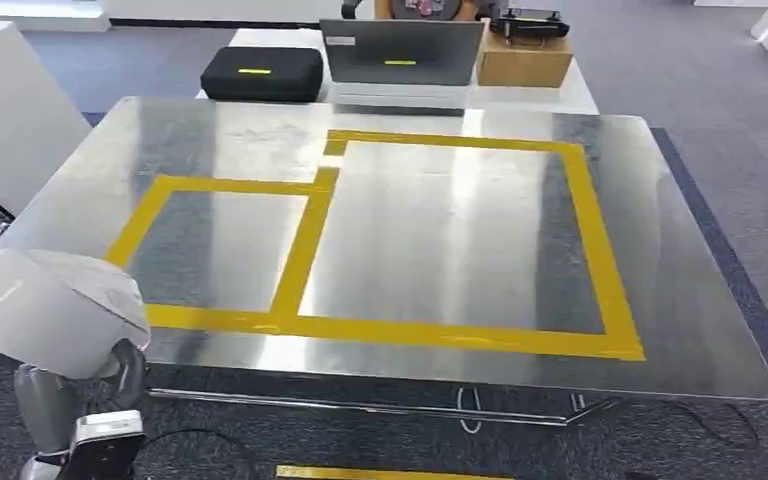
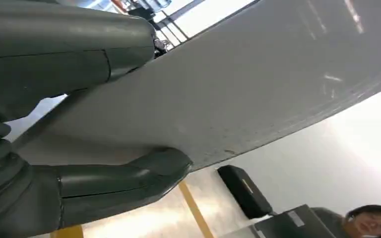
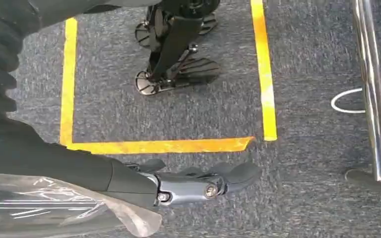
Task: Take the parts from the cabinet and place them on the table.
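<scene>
One white part (image 1: 45, 310) sits in the left hand (image 1: 80, 400) at the near left corner of the steel table (image 1: 680, 330), overlapping its edge; in the left wrist view the thumb (image 2: 129, 181) and fingers (image 2: 64, 44) clamp the panel from both sides. The right hand (image 3: 198, 183) hangs over grey carpet (image 3: 317, 59) holding nothing, fingers loosely extended, with clear plastic (image 3: 54, 208) beside the wrist. Yellow tape (image 1: 600, 250) marks two rectangles on the table.
</scene>
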